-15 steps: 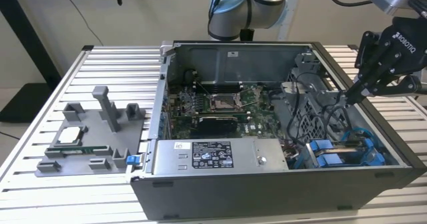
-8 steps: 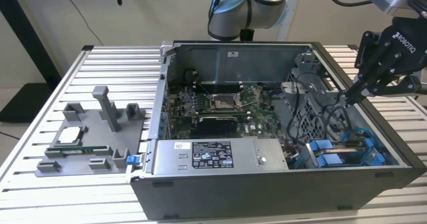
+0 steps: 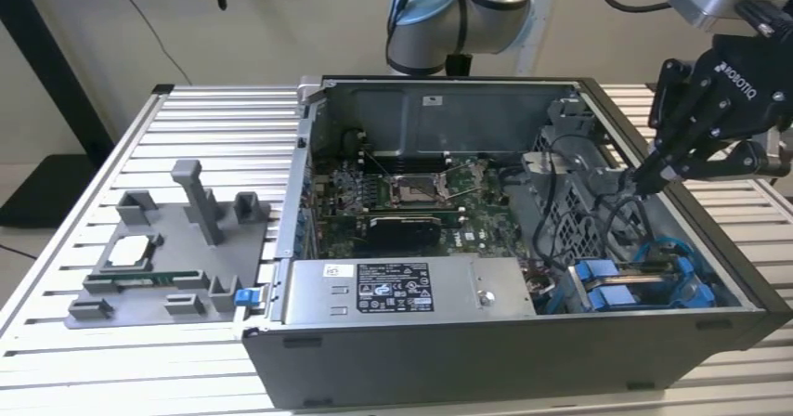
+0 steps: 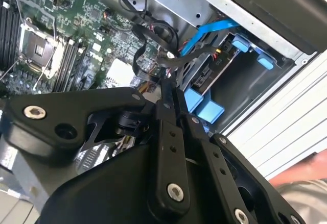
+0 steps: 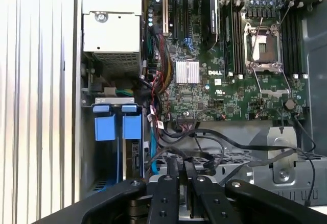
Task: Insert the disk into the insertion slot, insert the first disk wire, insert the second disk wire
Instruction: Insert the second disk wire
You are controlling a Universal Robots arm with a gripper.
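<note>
At the exterior view's right side of the open computer case [image 3: 496,351], the gripper [image 3: 644,179] hung above the drive corner, with its tips lowered among the black cables [image 3: 616,216]. In the second wrist view the two fingers [image 4: 168,132] were drawn together, leaving only a sliver of gap. They were clenched, but it could not be determined whether a cable was pinched between them. The tips stood near the disk and did not touch it.

The disk [image 4: 210,75] was seated edge-on inside the insertion slot [image 4: 253,83], in the case corner at the exterior view's lower right. Blue carrier tabs [image 5: 104,128] projected from the slot's open edge (two lay side by side in the first wrist view). A light-blue flat cable [image 4: 212,30] ran along the case wall just beside the slot.

Adjacent components were as follows:
- The power-supply box [image 3: 409,291], with a white label, lay just beside the slot toward the exterior view's left.
- The motherboard [image 3: 396,202] occupied the case floor. It carried a processor socket [image 5: 265,48] and a finned heat sink [image 5: 187,72].
- A grey fixture [image 3: 162,249] stood on the slatted table [image 3: 74,360], right next to the case on the exterior view's left.
</note>
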